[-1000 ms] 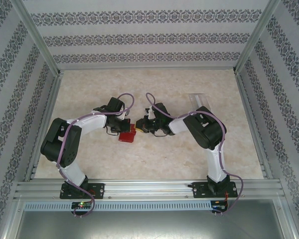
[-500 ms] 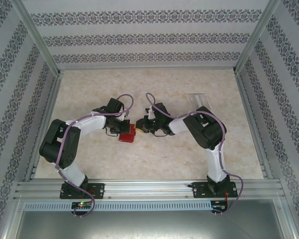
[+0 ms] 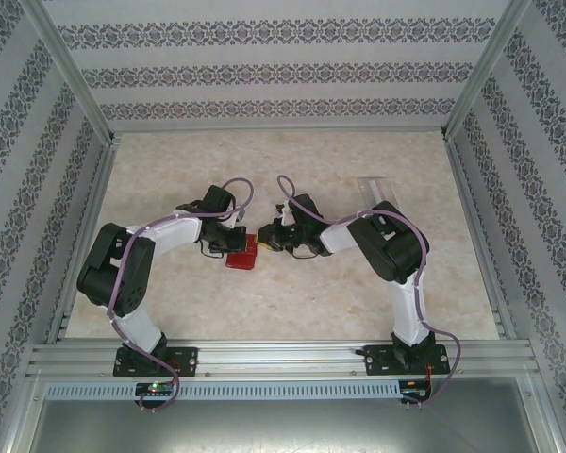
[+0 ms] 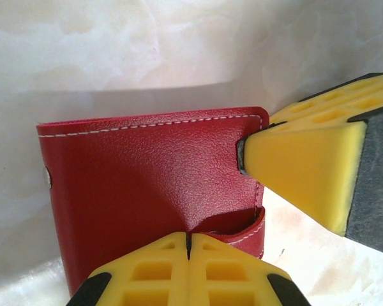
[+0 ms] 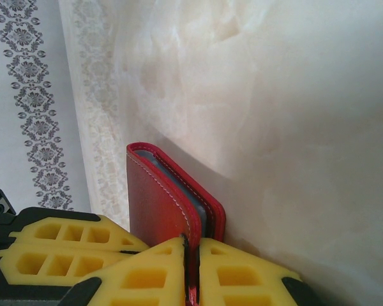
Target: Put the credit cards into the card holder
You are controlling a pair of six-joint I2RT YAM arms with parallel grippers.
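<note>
At bench (image 3: pixel 358 302) centre, a small flat red stitched leather-look folding card holder (image 4: pixel 153 178) — pinched from two sides. Coming in from 9 o'clock in the top view, left fingers (image 4: pixel 176 250) clenched tight on a red cover. From 3 o'clock, right fingers (image 5: pixel 179 255) clamped on a thin red edge as well, with bluish-grey lining just showing between the covers beyond them. Looks folded nearly shut, not yet spread. Resting on the bench or lifted off it: cannot tell. Judged as the opening step, with no card inside as far as visible.

Out at 2 o'clock from the card holder, well apart and beside the right arm's elbow, a pale translucent rectangular object, faint against the marble pattern, untouched.

Possible trouble from here:

- **Same cover in both grips.** A pull apart would then only stretch or drag the card holder instead of opening it. Leaf-to-grip pairing impossible to tell from these views.
- **Shallow bites near the edge.** Easy to slip off a smooth cover under a sideways pull, with the fold snapping shut.
- **No spare fingers for a card.** With either side released to fetch it, likely a springy cover closing again.
- **Any thin card flat on the bench.** Hard to lift without scraping it or sliding it away.
</note>
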